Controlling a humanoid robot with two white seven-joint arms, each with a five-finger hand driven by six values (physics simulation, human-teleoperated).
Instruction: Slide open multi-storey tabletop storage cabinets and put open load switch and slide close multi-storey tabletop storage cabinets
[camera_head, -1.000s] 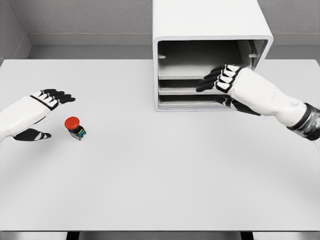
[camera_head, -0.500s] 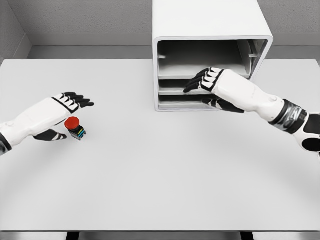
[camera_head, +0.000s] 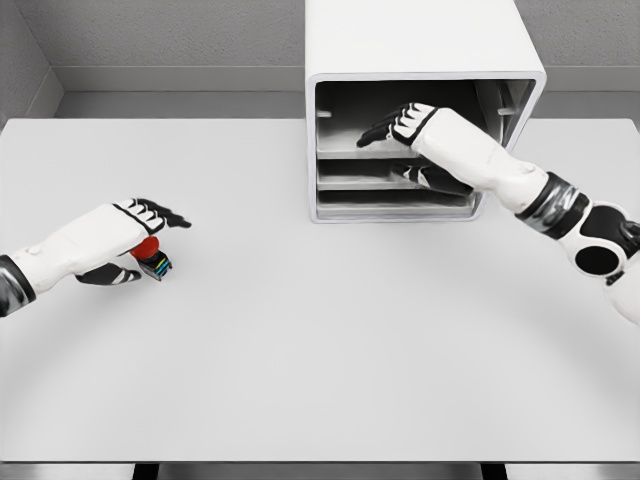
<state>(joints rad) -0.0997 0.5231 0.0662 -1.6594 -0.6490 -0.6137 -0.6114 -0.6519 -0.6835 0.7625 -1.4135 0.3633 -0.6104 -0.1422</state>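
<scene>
The load switch (camera_head: 153, 259), a small dark block with a red round button, stands on the white table (camera_head: 320, 350) at the left. My left hand (camera_head: 152, 248) straddles it, fingers stretched over the red button and thumb on the near side, not closed on it. The white multi-storey cabinet (camera_head: 420, 45) stands at the back centre, its front open on three stacked trays. My right hand (camera_head: 385, 150) reaches into its front. The fingers lie over the top tray (camera_head: 345, 150) and the thumb is below its front edge, loosely spread.
A grey wall runs behind the table, close to the cabinet's back. The table's front edge lies near the bottom of the view. My right forearm (camera_head: 520, 185) crosses the cabinet's right front corner.
My left hand moved right and down over the switch, partly hiding the red button. My right hand rose from the middle tray to the top tray and reached further in.
</scene>
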